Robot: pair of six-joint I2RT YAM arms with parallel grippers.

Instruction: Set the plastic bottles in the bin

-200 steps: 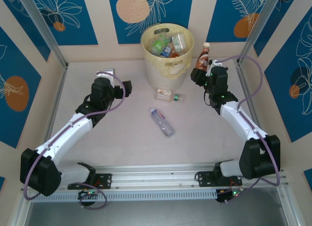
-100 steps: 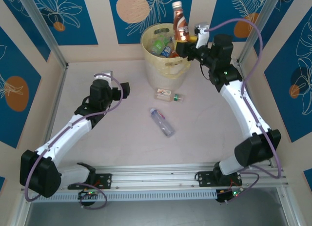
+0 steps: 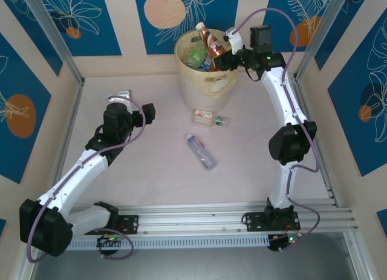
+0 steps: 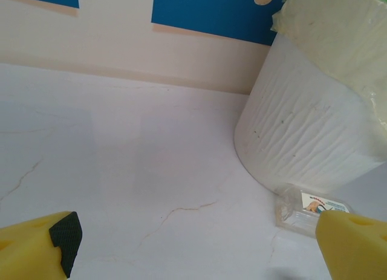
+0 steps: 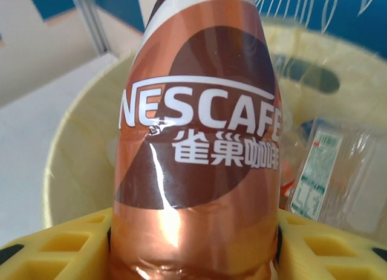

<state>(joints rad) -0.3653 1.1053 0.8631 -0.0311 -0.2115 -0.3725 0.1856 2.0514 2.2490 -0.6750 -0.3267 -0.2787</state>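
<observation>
The pale yellow bin (image 3: 205,80) stands at the back of the table with several plastic bottles (image 3: 202,57) inside. My right gripper (image 3: 221,55) is shut on a brown Nescafe bottle (image 3: 211,42), which tilts over the bin's opening. In the right wrist view that bottle (image 5: 196,141) sits between the yellow fingers (image 5: 54,244), with the bin rim (image 5: 72,147) and binned bottles (image 5: 320,171) behind it. A crushed clear bottle (image 3: 207,117) with a green cap lies just in front of the bin. A clear bottle (image 3: 201,150) with a blue and red label lies mid-table. My left gripper (image 3: 149,112) is open and empty, left of the bin.
In the left wrist view, the bin wall (image 4: 302,123) rises at the right with the crushed bottle (image 4: 302,207) at its foot, beyond my open left gripper (image 4: 199,250). Metal frame posts (image 3: 54,41) and patterned walls close in the table's sides and back.
My right arm has swung the brown bottle from the right of the bin up and over its opening, tilting it. My left arm has drawn back slightly to the left.
</observation>
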